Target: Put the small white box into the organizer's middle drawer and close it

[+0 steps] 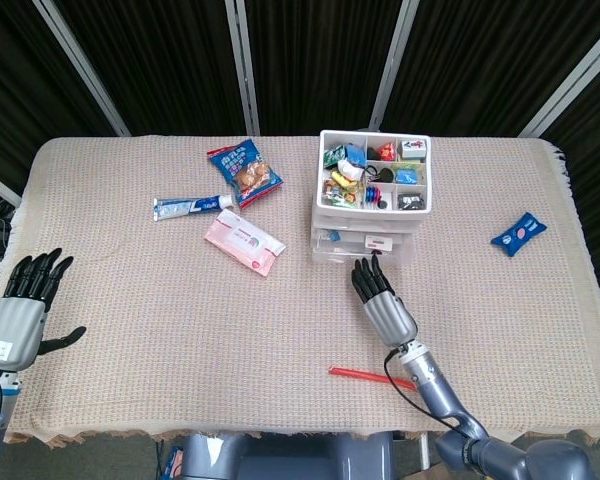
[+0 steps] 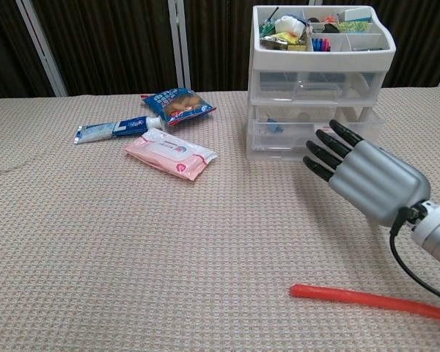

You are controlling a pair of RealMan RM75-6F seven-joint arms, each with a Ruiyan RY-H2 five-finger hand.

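Note:
The white organizer (image 1: 372, 212) (image 2: 319, 81) stands at the table's back centre, with a filled compartment tray on top and clear drawers below. A small white box (image 1: 380, 243) with a red mark shows through a clear drawer front near the middle level. My right hand (image 1: 385, 305) (image 2: 363, 176) lies flat and holds nothing, its fingers stretched toward the drawer fronts. Its fingertips (image 2: 326, 139) reach the lower drawer fronts; I cannot tell whether they touch. My left hand (image 1: 25, 305) hovers at the table's left edge, fingers spread and empty; only the head view shows it.
A blue snack bag (image 1: 244, 172) (image 2: 177, 105), a toothpaste tube (image 1: 192, 206) (image 2: 117, 129) and a pink wipes pack (image 1: 243, 244) (image 2: 170, 152) lie left of the organizer. A red stick (image 1: 370, 377) (image 2: 374, 301) lies near my right wrist. A blue packet (image 1: 518, 233) sits far right.

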